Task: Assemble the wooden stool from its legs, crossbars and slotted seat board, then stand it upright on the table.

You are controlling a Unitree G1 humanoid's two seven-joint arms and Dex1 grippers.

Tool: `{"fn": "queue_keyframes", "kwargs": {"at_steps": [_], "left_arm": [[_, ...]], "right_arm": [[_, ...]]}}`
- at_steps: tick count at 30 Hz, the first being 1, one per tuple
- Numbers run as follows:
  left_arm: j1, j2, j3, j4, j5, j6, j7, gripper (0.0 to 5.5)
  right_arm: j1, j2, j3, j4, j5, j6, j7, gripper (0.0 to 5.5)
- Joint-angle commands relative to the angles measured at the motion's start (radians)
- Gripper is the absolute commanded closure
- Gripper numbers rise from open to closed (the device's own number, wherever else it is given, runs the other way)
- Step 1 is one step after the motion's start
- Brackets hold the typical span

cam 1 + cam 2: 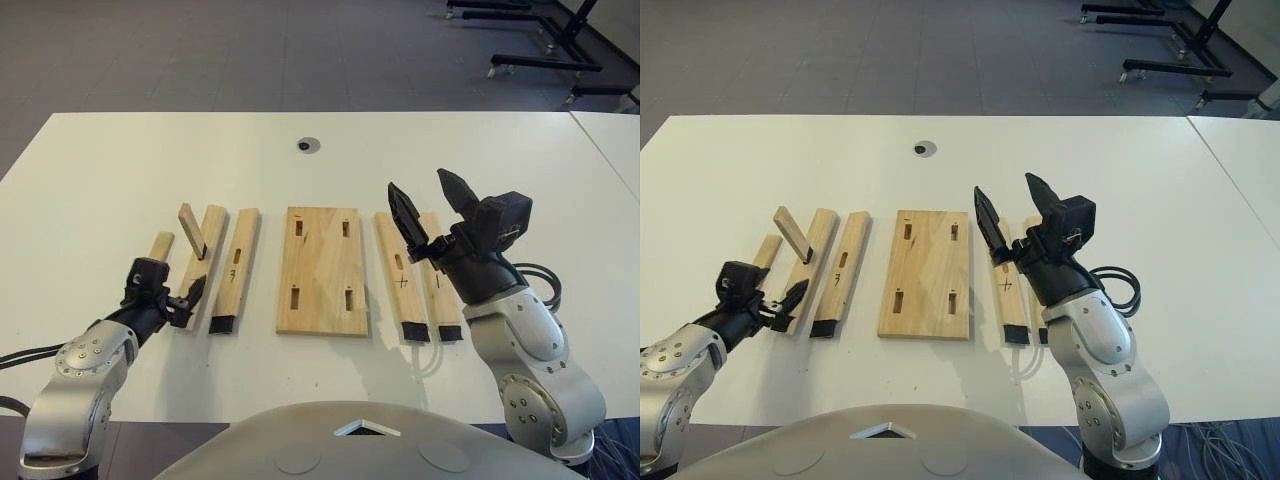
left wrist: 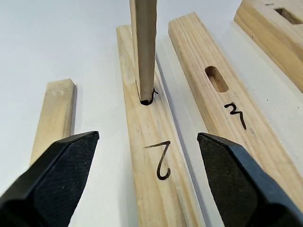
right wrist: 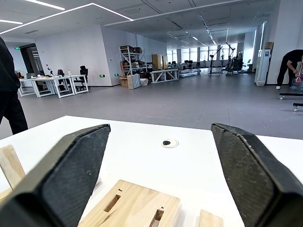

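While assembly stands at its first joint, the parts list as follows.

- Seat board (image 1: 322, 270): flat at frame centre, four slots up.
- Leg 2 (image 1: 203, 270): flat, left of the board, with a crossbar (image 1: 192, 228) plugged into its slot and standing upright, square to the leg.
- Leg 3 (image 1: 236, 268): between leg 2 and the board, slot vacant.
- Second crossbar (image 1: 160, 246): loose, far left.
- Right legs (image 1: 397, 270): two, side by side, right of the board.
- Worktop (image 1: 120, 170): white, carries all parts.
- Left claw (image 2: 147, 138): fingers apart, straddling leg 2 just short of the joint.
- Right claw (image 1: 420, 185): fingers apart, raised above the right legs, holding nothing.

Step judged: picking up leg 2 with its crossbar already seated. The next move likely calls for gripping leg 2, then lifting it off the table.
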Motion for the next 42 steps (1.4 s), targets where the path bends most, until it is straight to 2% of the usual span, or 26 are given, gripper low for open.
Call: {"fn": "queue_keyframes", "kwargs": {"at_steps": [1, 4, 10, 16, 24, 29, 35, 39, 42], "left_arm": [[0.033, 0.003, -0.020, -0.027, 0.016, 0.050, 0.015, 1.67], [0.044, -0.018, -0.017, -0.005, 0.020, 0.072, 0.034, 1.67], [-0.008, -0.012, -0.059, 0.090, 0.020, 0.077, 0.013, 2.54], [-0.065, -0.055, -0.094, 0.166, 0.016, 0.021, 0.006, 3.46], [-0.138, -0.069, -0.033, 0.248, 0.009, -0.094, 0.001, 3.48], [-0.312, -0.094, 0.034, 0.231, -0.048, -0.127, 0.016, 3.48], [-0.493, -0.172, 0.033, 0.172, -0.162, -0.153, 0.013, 3.48], [-0.561, -0.233, 0.035, 0.204, -0.352, -0.114, -0.067, 3.48], [-0.585, -0.242, 0.029, 0.250, -0.550, -0.024, -0.178, 3.48]], "right_arm": [[-0.024, -0.029, -0.014, 0.000, 0.024, 0.036, 0.018, 1.60], [-0.029, -0.042, -0.032, -0.012, 0.044, 0.056, 0.023, 1.60], [-0.049, -0.044, -0.031, -0.013, 0.050, 0.060, 0.020, 1.60], [-0.090, -0.052, -0.034, 0.021, 0.053, 0.058, 0.034, 1.60], [-0.115, -0.052, -0.035, 0.049, 0.041, 0.037, 0.044, 1.60], [-0.143, -0.048, -0.031, 0.087, 0.023, 0.013, 0.052, 1.60], [-0.196, -0.046, -0.051, 0.161, 0.025, -0.028, 0.075, 1.60], [-0.244, -0.006, -0.144, 0.230, 0.169, -0.034, 0.100, 1.60], [-0.318, 0.009, -0.237, 0.236, 0.520, 0.011, 0.118, 1.60]]}}
